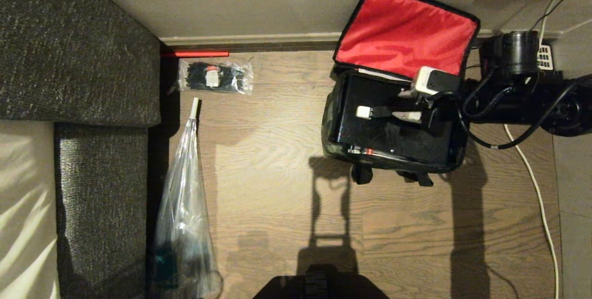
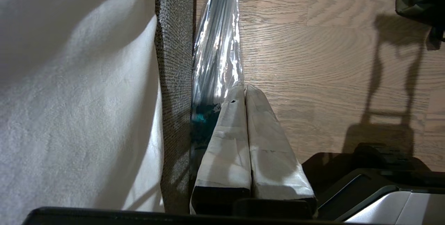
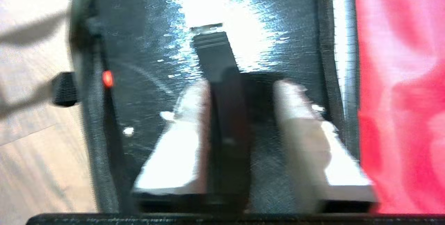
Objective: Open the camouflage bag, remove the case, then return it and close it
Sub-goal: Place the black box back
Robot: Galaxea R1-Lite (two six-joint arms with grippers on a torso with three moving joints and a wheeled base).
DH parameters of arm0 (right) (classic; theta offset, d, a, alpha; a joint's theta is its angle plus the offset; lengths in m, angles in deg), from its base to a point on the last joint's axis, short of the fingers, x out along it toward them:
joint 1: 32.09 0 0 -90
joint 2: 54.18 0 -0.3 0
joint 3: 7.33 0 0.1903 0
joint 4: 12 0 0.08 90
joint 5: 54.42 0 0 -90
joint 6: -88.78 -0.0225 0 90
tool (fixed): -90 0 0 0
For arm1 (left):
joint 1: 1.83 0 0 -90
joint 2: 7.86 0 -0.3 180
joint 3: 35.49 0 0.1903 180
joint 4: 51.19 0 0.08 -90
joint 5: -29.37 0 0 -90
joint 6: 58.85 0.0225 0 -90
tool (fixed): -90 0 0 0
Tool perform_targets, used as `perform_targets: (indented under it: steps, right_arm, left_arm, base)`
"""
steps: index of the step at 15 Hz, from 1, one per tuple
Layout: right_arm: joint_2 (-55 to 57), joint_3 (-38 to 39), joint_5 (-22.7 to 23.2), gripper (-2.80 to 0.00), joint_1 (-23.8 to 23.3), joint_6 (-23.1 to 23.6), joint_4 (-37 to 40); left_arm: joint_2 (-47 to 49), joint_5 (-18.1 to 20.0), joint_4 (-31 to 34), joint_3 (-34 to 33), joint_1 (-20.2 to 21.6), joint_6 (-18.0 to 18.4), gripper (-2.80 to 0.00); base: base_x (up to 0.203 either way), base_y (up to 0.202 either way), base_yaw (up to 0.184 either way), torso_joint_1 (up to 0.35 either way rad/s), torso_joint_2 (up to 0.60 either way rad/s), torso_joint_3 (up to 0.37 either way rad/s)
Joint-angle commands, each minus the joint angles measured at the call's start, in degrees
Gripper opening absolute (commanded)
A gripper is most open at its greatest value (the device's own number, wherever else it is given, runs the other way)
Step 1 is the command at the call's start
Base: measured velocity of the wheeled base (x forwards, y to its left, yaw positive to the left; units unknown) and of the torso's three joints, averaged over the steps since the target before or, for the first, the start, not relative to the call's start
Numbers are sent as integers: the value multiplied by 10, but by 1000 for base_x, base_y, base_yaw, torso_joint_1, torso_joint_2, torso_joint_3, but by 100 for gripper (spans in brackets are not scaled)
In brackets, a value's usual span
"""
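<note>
Counting one camouflage bag (image 1: 335, 118), one case (image 1: 393, 123), one packet of cable ties (image 1: 215, 77), one clear umbrella, two grippers (image 1: 370, 112) (image 2: 245, 91).

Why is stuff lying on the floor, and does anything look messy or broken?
Nothing looks broken or spilled. The camouflage bag sits open on the floor, red lid flipped back, the case inside. A packet of cable ties and a long clear umbrella lie loose beside the sofa.

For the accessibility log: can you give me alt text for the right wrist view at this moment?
The right gripper hovers over the glossy black case lying in the open camouflage bag, its white fingers spread either side of a black strap. The bag's red lining fills one edge, wood floor the other.
</note>
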Motion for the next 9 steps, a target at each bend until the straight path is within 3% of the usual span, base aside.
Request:
perform_targets:
  steps: [1,5,7,8,9]
  right_arm:
    - [-17,17,-2,0,-1,7,35]
    - [-95,65,-1,0,0,3,104]
    - [-153,116,-2,0,0,-22,121]
    - [-179,132,-5,-280,0,-50,125]
    - [-205,141,-17,-280,0,-85,128]
  left_arm:
    - [-1,0,0,0,-1,0,-280]
    - [-1,0,0,0,0,0,-280]
    - [0,0,0,0,0,0,-280]
    - [0,0,0,0,-1,0,-280]
    - [0,0,0,0,0,0,-280]
  base:
    - [0,0,0,0,0,0]
    - [0,0,0,0,0,0]
    - [0,0,0,0,0,0]
    - [0,0,0,0,0,0]
    - [0,0,0,0,0,0]
